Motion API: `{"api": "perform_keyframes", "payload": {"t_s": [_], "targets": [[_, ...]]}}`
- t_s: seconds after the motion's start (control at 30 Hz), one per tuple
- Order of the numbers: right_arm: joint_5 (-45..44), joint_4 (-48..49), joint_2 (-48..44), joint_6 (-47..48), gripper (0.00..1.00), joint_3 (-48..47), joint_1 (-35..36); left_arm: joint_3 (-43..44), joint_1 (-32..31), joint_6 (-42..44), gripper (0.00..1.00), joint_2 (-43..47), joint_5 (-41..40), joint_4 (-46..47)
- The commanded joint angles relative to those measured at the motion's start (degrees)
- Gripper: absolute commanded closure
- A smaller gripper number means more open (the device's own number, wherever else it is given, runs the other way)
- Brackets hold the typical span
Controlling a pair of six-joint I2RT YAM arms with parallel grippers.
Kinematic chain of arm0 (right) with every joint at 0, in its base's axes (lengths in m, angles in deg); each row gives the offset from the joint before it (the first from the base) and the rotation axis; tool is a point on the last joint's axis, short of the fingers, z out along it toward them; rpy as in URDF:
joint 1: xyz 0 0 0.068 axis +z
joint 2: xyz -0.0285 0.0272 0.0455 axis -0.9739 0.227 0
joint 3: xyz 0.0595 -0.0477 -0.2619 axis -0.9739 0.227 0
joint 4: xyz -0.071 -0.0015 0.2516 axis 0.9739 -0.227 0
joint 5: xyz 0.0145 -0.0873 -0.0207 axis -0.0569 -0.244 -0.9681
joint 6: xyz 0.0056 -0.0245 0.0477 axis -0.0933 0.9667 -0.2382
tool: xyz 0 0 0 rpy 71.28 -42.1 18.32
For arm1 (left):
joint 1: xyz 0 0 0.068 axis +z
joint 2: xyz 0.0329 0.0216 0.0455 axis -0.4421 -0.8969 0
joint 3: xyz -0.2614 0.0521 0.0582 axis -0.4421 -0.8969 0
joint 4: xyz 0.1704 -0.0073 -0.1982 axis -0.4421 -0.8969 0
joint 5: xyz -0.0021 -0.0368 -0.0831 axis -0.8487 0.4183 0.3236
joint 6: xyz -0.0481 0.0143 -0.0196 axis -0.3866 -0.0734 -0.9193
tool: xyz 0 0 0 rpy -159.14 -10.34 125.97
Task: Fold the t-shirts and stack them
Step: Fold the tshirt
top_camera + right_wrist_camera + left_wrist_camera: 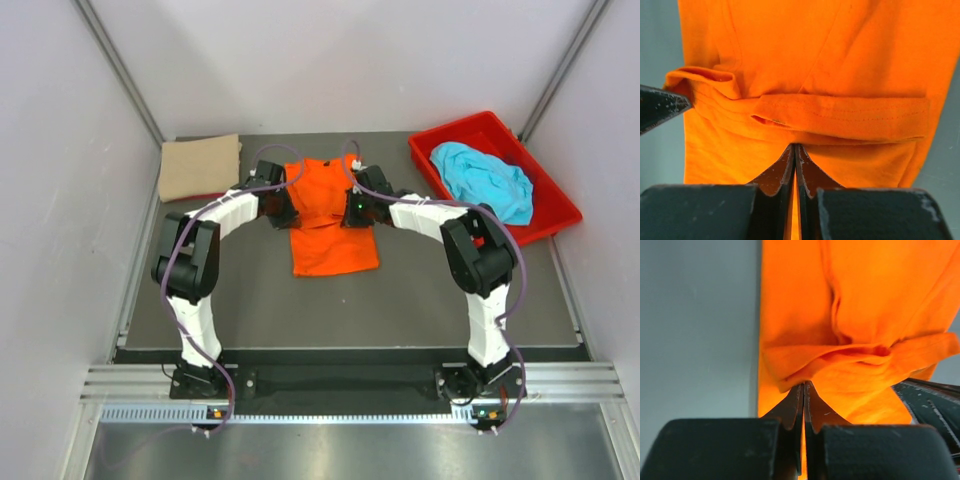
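Note:
The bright orange t-shirt (pixel 331 215) lies on the dark table, partly folded into a narrow strip, and both grippers grip its upper part from either side. My left gripper (pixel 284 208) is shut on the shirt's left edge; the left wrist view shows the fingertips pinching bunched orange cloth (pixel 850 360). My right gripper (pixel 352 208) is shut near the middle of the shirt's width; the right wrist view shows a folded hem (pixel 840 117) just past the tips. The tan t-shirt (pixel 199 167) lies folded at the back left. The turquoise t-shirt (pixel 485 180) lies crumpled in the red bin (pixel 540 235).
The red plastic bin stands at the back right corner of the table. White walls close in on both sides. The table's dark surface (pixel 340 310) extends in front of the orange shirt to the arm bases.

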Motion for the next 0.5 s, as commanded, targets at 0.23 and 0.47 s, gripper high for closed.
{"api": "perform_keyframes", "payload": {"t_s": [0.23,0.47], "targets": [[-2.14,2.20,2.78,0.01,0.98,-7.13,0.27,7.13,0.12,3.44,1.00,-3.47,-5.38,-2.03],[-3.37,-0.62,5.07,0.89,0.98,-13.20,-0.44,18.46,1.61,5.20,1.00,-4.98,-8.72,-8.09]]}}
